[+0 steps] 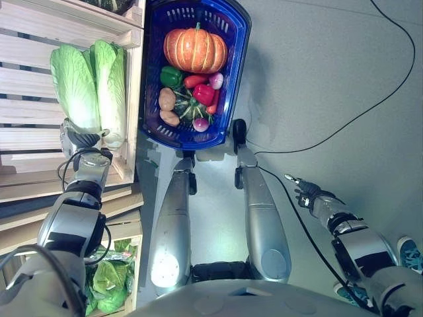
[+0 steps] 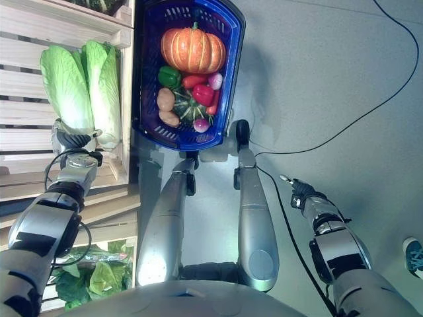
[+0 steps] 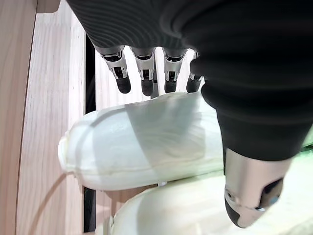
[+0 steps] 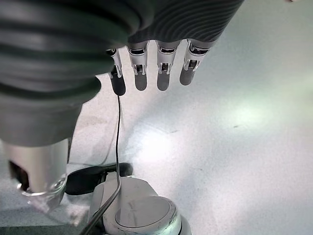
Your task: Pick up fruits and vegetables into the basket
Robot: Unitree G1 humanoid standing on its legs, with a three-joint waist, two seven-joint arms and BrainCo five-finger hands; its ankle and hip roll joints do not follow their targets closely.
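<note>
Fingers of left hand (image 1: 74,137) straight over cabbage (image 1: 76,86) base, seemingly touching; right hand (image 1: 305,193) open, empty

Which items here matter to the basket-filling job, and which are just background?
Job items: blue basket holding pumpkin, peppers and potatoes; two napa cabbages on the wooden shelf; left robot hand at their base.
Background: leafy greens on the lower shelf; right robot hand, idle.

Grey speckled floor (image 1: 330,72) lies before me. Left of it stand pale wooden slatted shelves (image 1: 26,86). Light glares on the floor below.
</note>
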